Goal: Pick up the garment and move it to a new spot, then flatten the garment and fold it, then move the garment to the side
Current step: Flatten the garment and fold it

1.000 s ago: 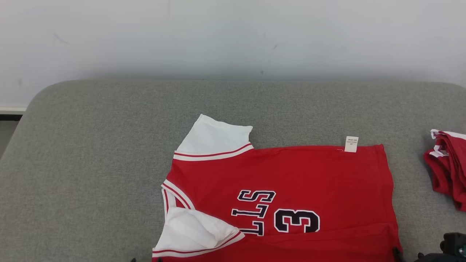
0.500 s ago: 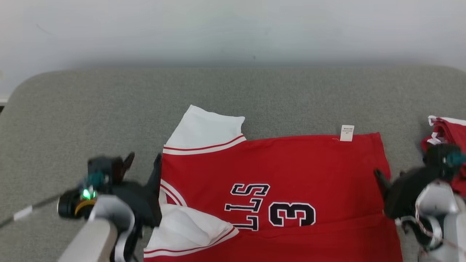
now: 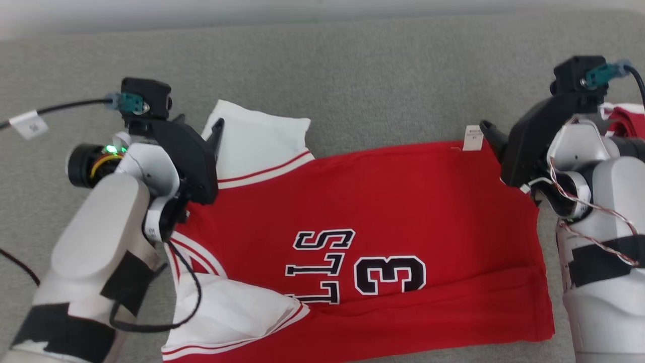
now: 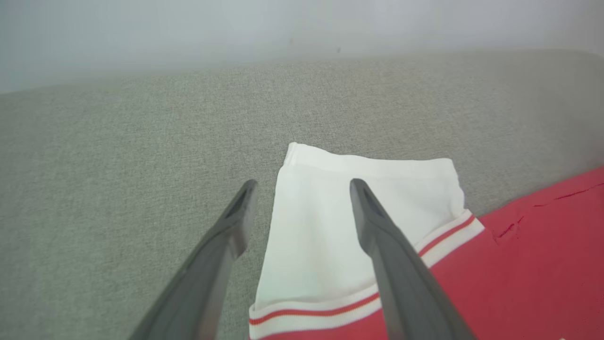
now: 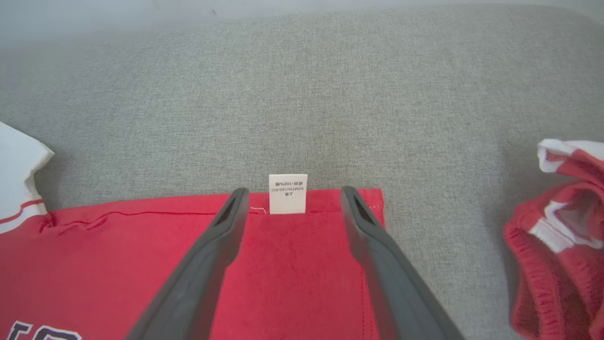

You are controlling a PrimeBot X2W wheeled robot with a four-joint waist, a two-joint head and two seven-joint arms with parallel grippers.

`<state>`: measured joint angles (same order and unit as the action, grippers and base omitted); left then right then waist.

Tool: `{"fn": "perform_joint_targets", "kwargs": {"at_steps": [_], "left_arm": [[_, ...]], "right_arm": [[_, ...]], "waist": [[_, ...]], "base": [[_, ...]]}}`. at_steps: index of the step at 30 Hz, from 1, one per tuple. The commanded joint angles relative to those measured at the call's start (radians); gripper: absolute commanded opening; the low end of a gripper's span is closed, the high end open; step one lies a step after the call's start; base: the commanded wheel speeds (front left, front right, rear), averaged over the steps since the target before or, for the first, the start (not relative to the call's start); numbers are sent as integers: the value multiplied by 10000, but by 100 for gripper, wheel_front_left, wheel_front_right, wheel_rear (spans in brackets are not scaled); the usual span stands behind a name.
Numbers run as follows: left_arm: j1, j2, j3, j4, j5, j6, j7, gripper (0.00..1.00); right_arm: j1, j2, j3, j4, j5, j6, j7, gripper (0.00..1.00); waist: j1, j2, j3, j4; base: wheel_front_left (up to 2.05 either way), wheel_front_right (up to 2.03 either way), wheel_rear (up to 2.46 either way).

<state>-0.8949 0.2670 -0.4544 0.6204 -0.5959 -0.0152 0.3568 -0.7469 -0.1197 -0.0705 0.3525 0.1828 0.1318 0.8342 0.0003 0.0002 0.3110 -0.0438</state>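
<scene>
head view | red jersey (image 3: pixel 383 201) spread on grey cushion (image 3: pixel 352 75) | left gripper (image 4: pixel 303 183) spread wide, empty, over white sleeve (image 4: pixel 325 245) at 10 o'clock | right gripper (image 5: pixel 293 190) spread wide, empty, at care label (image 5: pixel 288 202) at 2 o'clock | risk: one layer alone pinched, jersey dragged askew

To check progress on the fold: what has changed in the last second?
Both arms came forward: the left gripper now stands at the white sleeve, the right gripper at the label. Jaws open, nothing gripped. The jersey still lies flat.
</scene>
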Motion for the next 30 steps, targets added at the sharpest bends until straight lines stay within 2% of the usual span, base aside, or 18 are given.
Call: {"fn": "perform_joint_targets", "kwargs": {"at_steps": [1,5,10,14,19,24,25,26,27,28,29,30], "left_arm": [[-124,115,-20,61,124,8,35,100],[-894,296,-405,642,563,-141,307,100],[-1498,194,-344,1153,406,-268,472,100],[-1754,255,-412,1590,514,-80,671,100],[-1981,445,-336,2076,636,479,830,100],[-1921,361,-284,2395,217,319,1613,100],[-1875,306,-240,2444,28,215,1862,57],[-1842,266,-184,2469,-118,131,2117,47],[-1800,260,-173,2478,-226,70,2383,30],[-1762,308,-188,2451,-306,0,2618,19],[-1745,376,-201,2390,-352,-26,2775,0],[-1714,431,-194,2328,-405,-35,2946,0]], "right_arm": [[-131,-45,52,32,13,-26,-58,100],[-730,-131,499,459,-52,-26,-419,100],[-1224,-183,735,891,26,-26,-745,100],[-1356,-258,872,1155,107,-26,-871,100],[-1546,-412,995,1353,189,-26,-868,100],[-1454,-605,1257,1355,399,-26,-354,100],[-1419,-670,1363,1290,450,-26,-176,100],[-1380,-738,1484,1189,534,-26,-11,100],[-1344,-806,1573,1089,616,-26,130,100],[-1300,-903,1677,944,690,-26,257,100],[-1263,-1001,1747,824,749,-26,374,100],[-1208,-1075,1802,697,825,-26,481,100]], "waist": [[-3,-2,791,-555],[-3,-2,1234,-763],[-3,-2,1531,-816],[-3,-2,1587,-828],[-3,-2,1679,-881],[-3,-2,1726,-909],[-3,-2,1736,-912],[-3,-2,1745,-916],[-3,-2,1755,-925],[-3,-2,1766,-933],[-3,-2,1778,-939],[-3,-2,1787,-945]], "base": [[0,0,0],[0,0,0],[0,0,0],[0,0,0],[0,0,0],[0,0,0],[0,0,0],[0,0,0],[0,0,0],[0,0,0],[0,0,0],[0,0,0]]}}
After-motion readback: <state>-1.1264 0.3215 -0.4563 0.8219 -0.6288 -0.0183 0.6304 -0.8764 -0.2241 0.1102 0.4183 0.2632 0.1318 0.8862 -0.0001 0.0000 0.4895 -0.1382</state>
